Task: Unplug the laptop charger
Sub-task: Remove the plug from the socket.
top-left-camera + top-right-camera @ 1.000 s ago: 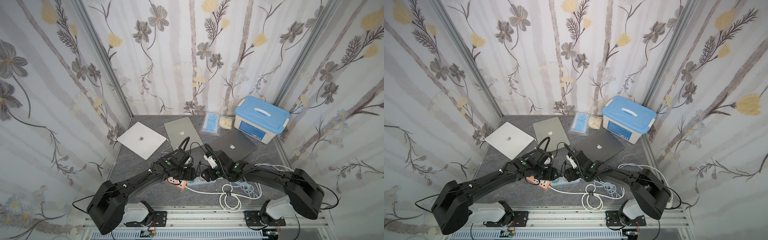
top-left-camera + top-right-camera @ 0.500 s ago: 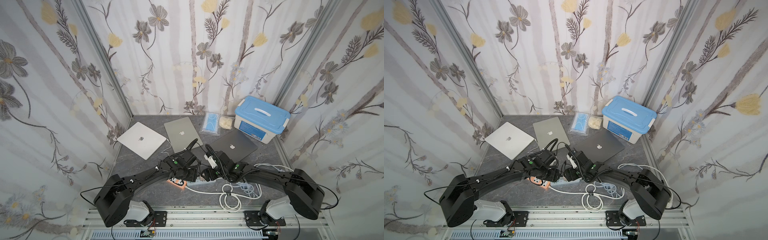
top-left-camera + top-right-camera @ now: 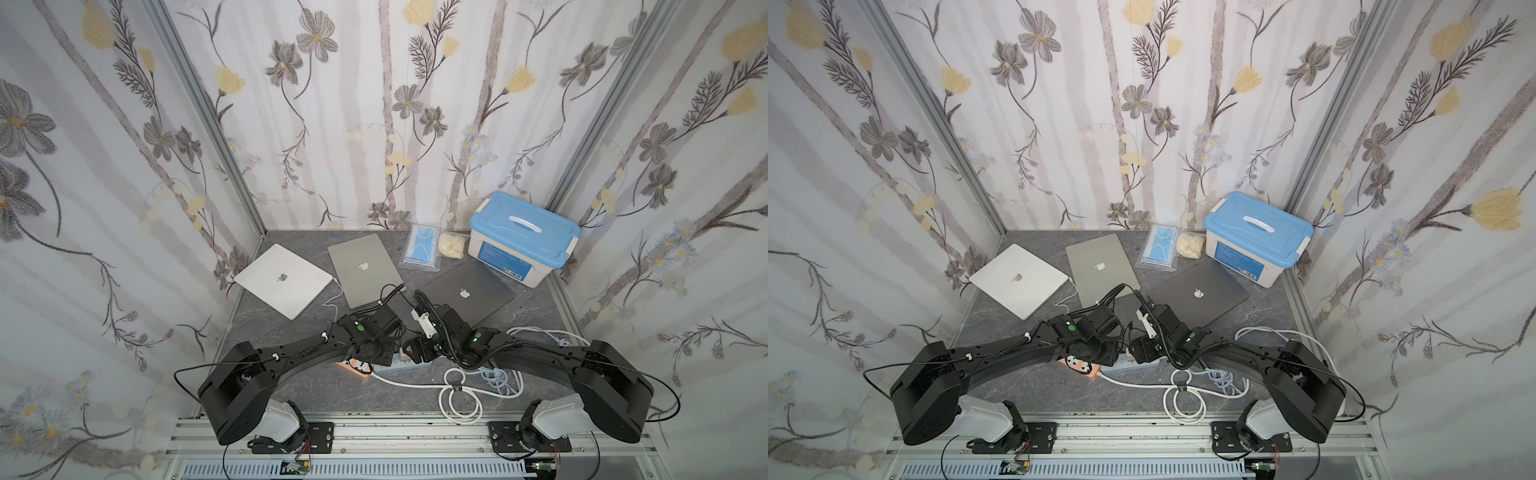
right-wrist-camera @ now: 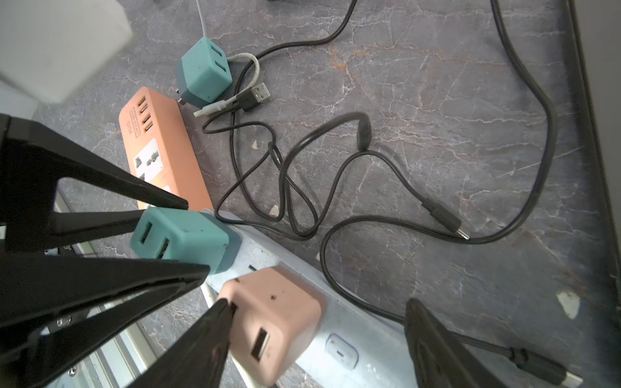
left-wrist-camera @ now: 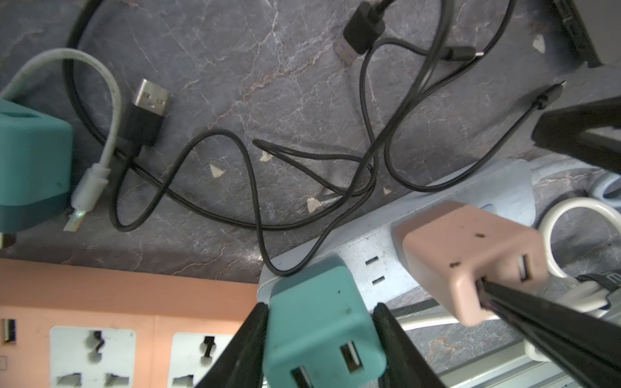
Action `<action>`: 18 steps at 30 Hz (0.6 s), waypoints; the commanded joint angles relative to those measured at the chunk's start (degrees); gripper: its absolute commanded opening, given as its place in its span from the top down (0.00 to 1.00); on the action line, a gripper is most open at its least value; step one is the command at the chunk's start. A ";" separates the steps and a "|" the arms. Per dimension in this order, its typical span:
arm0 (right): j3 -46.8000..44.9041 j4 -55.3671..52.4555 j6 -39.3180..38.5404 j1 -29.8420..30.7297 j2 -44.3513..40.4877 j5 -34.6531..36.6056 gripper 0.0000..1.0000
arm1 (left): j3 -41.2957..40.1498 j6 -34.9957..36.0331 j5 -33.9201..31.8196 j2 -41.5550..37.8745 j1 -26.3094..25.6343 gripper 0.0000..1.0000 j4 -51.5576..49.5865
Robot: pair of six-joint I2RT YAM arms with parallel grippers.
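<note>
— Jaws of the left gripper (image 5: pixel 321 309) pinch the teal charger (image 5: pixel 319 332), right?
— Yes, a black finger (image 5: pixel 242 349) lies against each side of it. That charger sits plugged into the pale power strip (image 4: pixel 369 332), near the front of the table (image 4: pixel 437 100), between the two arms.
— And the right gripper (image 4: pixel 319 304)?
— Spread wide. One finger touches the pink charger (image 4: pixel 275 315) next door, and its partner is well apart, at the strip's far edge. It holds nothing. I'd guess it is there to pin the strip down.
— So how far along are we?
— Grip made, pull not yet done, by my reading. The teal charger is seated in its socket, so what's left is drawing it straight out. A second teal charger (image 4: pixel 205 72) lies loose beside the orange power strip (image 4: pixel 164 147), among black cables (image 4: pixel 295 201).
— Any writing?
— Apple logos on all three laptops (image 3: pixel 363 268), in both top views. The orange strip has small print by its USB ports (image 4: pixel 144 114), too small for me to read. The same goes for the blue label (image 3: pixel 505 259) on the storage box (image 3: pixel 521 216).
</note>
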 commanded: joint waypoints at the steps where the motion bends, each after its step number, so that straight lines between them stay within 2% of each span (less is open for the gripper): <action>1: -0.73 -6.11 -1.06 0.10 1.04 3.01 0.19 | 0.69 -0.77 -1.63 0.45 -0.14 0.59 -0.21; 9: -0.19 -7.51 -1.02 0.09 1.92 3.88 0.20 | 2.57 0.81 -2.24 -0.10 -0.58 0.75 -2.41; 18: -1.17 -8.90 -0.58 0.09 2.06 3.73 0.20 | 2.86 3.38 -5.63 -3.36 -2.59 0.82 -1.90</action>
